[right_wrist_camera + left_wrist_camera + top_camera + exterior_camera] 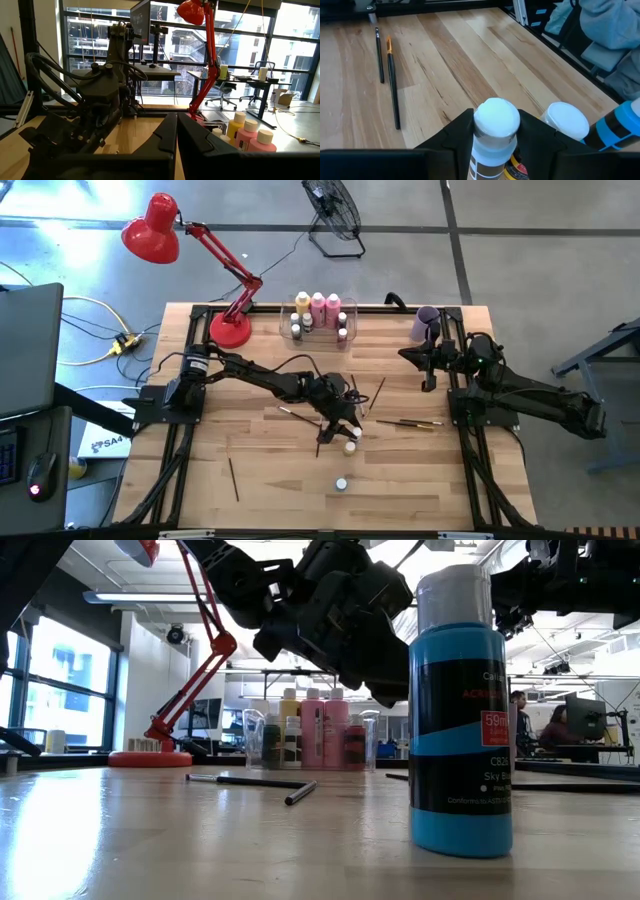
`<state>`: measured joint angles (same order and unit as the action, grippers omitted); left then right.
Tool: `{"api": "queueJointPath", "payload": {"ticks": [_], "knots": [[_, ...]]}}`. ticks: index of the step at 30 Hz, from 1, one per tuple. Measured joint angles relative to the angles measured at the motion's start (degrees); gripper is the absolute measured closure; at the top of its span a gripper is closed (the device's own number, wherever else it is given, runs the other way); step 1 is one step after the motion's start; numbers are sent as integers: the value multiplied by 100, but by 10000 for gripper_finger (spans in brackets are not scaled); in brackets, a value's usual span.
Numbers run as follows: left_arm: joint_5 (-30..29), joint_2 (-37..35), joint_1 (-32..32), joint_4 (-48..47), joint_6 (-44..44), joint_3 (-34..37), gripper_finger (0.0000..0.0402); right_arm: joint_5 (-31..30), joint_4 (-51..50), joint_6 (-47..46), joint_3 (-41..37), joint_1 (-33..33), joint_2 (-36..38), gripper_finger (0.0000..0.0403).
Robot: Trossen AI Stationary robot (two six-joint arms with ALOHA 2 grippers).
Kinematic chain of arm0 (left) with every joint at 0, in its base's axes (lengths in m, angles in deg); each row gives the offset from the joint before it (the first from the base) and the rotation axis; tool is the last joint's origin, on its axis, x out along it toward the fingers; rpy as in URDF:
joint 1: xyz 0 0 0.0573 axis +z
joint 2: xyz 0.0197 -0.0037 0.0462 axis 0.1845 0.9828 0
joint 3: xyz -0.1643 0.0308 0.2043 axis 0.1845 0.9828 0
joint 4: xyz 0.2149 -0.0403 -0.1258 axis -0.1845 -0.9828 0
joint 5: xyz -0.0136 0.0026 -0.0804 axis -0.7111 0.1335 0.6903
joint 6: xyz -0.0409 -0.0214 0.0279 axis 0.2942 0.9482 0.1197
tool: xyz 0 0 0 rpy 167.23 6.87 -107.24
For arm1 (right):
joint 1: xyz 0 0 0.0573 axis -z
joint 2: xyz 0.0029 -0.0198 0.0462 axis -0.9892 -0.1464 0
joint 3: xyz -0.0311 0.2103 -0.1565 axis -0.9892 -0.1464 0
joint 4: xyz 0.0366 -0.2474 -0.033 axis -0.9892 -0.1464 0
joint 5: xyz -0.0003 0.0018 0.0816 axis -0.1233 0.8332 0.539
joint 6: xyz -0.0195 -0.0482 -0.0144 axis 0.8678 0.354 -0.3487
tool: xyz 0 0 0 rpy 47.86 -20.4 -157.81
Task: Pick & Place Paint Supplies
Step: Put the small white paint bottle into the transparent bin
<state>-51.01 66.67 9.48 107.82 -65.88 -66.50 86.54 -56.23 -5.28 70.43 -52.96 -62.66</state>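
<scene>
Left gripper clamped on a small white-capped bottle near the middle of the table.

Seen from the left wrist: fingers pressed against both sides of that bottle, with a second white-capped bottle just beside it and two paintbrushes lying farther off on the wood. Seen from above: another small bottle standing alone nearer the front edge, a loose brush toward the left front, taller pink and yellow bottles standing in a clear bin at the back edge beside a red lamp. Right gripper parked at the back right near a lilac cup, fingers pressed together, holding nothing.
</scene>
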Motion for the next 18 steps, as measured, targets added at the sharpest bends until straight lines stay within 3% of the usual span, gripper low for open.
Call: {"api": "queueJointPath", "payload": {"ticks": [18], "knots": [[-22,0,3,121,-48,0,266,-4,-114,0,2,0,0,399]]}}
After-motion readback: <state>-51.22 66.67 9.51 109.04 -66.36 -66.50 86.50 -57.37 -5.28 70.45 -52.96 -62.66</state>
